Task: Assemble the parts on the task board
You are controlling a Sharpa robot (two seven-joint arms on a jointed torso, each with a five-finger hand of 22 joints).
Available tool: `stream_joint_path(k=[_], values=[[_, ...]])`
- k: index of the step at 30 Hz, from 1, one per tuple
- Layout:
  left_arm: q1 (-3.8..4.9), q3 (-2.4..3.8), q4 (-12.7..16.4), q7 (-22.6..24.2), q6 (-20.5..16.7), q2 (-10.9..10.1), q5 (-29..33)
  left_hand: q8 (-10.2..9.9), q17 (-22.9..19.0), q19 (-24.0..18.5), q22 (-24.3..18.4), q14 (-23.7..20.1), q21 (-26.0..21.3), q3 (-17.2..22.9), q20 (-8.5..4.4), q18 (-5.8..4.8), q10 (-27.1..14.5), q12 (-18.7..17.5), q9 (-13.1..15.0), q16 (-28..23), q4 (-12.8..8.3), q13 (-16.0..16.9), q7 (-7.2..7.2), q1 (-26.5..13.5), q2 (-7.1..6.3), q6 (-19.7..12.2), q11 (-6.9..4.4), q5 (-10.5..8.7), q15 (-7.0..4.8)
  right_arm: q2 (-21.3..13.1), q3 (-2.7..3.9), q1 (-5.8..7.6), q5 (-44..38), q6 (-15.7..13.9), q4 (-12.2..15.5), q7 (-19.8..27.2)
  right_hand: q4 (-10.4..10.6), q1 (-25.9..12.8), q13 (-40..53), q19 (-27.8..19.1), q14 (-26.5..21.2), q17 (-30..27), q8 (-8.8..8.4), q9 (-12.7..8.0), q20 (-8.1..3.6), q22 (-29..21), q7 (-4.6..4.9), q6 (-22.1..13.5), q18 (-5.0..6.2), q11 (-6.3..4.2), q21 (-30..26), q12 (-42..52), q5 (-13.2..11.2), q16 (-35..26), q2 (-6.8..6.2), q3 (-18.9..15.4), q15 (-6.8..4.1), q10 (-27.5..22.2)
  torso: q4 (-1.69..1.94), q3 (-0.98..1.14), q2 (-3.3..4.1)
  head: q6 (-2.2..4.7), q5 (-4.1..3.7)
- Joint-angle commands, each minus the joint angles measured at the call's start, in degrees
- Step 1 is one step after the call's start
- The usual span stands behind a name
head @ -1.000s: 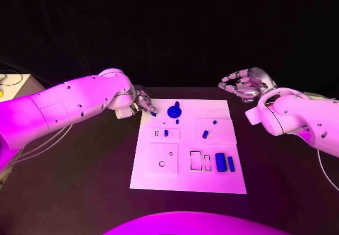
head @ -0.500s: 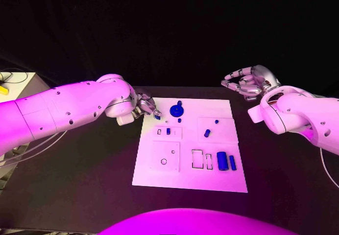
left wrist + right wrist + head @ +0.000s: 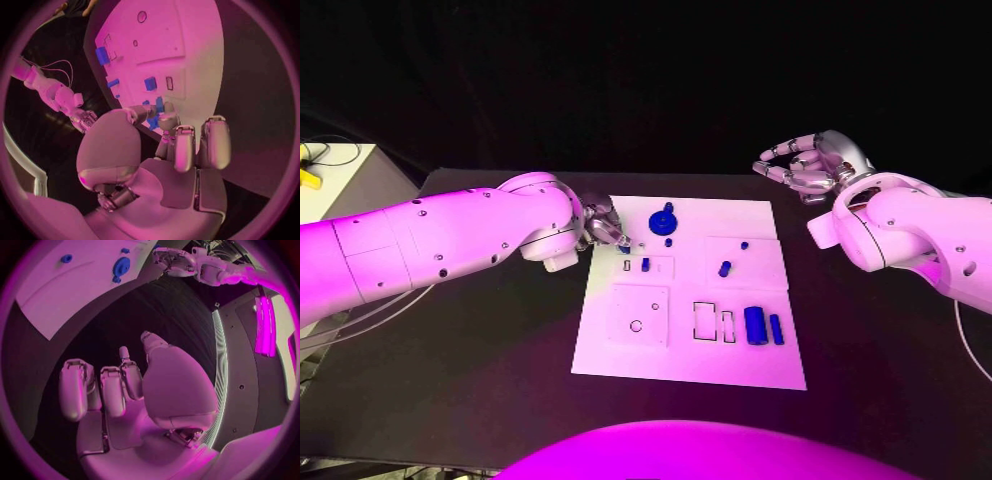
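The black table (image 3: 473, 340) takes up most of what I can see, and in its middle lies the task board (image 3: 689, 360), a white rectangular plate with several shallow outlined recesses cut into it. The two white arms reach in from either side. The left arm (image 3: 430, 245) stretches to the board's far left corner; the right arm (image 3: 920, 235) stays off the board, beyond its far right corner.

On the board, the biggest part is a round blue disc (image 3: 661, 223) near the far edge, with a small knob just beyond it. Near the right edge, two upright blue bars (image 3: 754, 326) lie side by side, just beside two empty rectangular slots (image 3: 705, 320). A square panel with a small round hole (image 3: 636, 325) sits at the near left. A short blue peg (image 3: 724, 268) lies in the right-hand middle panel, and another small blue piece (image 3: 645, 264) stands in a little slot toward the left.

The left hand (image 3: 602, 222) has its fingers drawn together over the board's corner, pinching a tiny blue part (image 3: 159, 104) at the fingertips. The right hand (image 3: 805, 168) hovers in the air with fingers curled loosely apart, holding nothing.
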Motion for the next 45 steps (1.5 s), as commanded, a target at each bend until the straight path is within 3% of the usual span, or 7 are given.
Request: stream_joint_path(k=[1,14,33,45], values=[[-0.28,-0.14,0.48,-0.71,-1.07,0.09,-2.67,0.36,13.30,0.69,2.24,5.52,0.36,9.27,-0.02,-0.72,0.46,0.30,5.94,0.36,-8.90,0.26,-0.83,-0.75,0.04,1.43,-0.08,0.06,-0.41,0.07,-0.01,-0.06,0.00,0.94,-0.02,0.41,0.07,-0.55,5.59,1.10,3.64,6.02,0.22,0.02,0.19,7.54,-0.09,-0.35,0.62,-0.07,-0.19,-0.23,0.19,-0.26,-0.17,0.40,0.10,-0.38,-0.08,-0.02,0.08,-0.13,0.04],[-0.82,-0.95,0.74,-1.33,1.17,0.54,-4.76,1.28,13.60,0.94,2.57,5.61,0.52,9.79,-0.25,-0.80,0.87,0.41,6.41,0.52,-9.00,0.40,-1.25,-1.97,0.10,2.01,-0.42,0.10,-0.68,0.05,-0.03,-0.11,0.06,0.96,0.06,0.39,0.07,-0.55,5.59,1.10,3.64,6.02,0.22,0.02,0.19,7.54,-0.09,-0.35,0.62,-0.07,-0.19,-0.23,0.19,-0.26,-0.17,0.40,0.10,-0.38,-0.07,-0.03,0.18,-0.70,-0.10],[-1.31,-1.16,1.24,-0.91,2.26,0.83,-8.79,2.04,13.68,0.53,2.00,5.64,0.22,10.15,-0.41,-0.66,0.10,-1.09,6.91,0.57,-8.91,-2.09,-1.54,-3.01,0.20,2.17,-0.65,-0.24,-0.85,-0.07,-0.03,-0.15,0.06,1.09,0.15,0.41,0.04,-0.59,5.57,1.11,3.64,6.02,0.25,0.02,0.18,7.54,-0.09,-0.36,0.61,-0.08,-0.19,-0.23,0.24,-0.27,-0.17,0.44,0.10,-0.38,-0.04,0.03,0.11,-1.35,-0.26],[-1.72,-1.18,1.84,0.02,1.76,0.73,-9.77,2.10,13.64,0.28,1.66,5.62,0.04,10.20,-0.44,-0.58,-0.08,-1.34,7.00,0.54,-8.91,-2.42,-1.53,-3.09,0.19,1.99,-0.65,-0.46,-0.86,-0.16,-0.03,-0.22,0.06,1.19,0.19,0.44,0.01,-0.64,5.56,1.13,3.65,6.03,0.28,0.03,0.17,7.55,-0.10,-0.38,0.61,-0.09,-0.19,-0.22,0.37,-0.28,-0.15,0.53,0.08,-0.35,-0.03,-0.01,0.13,-1.37,-0.32]])
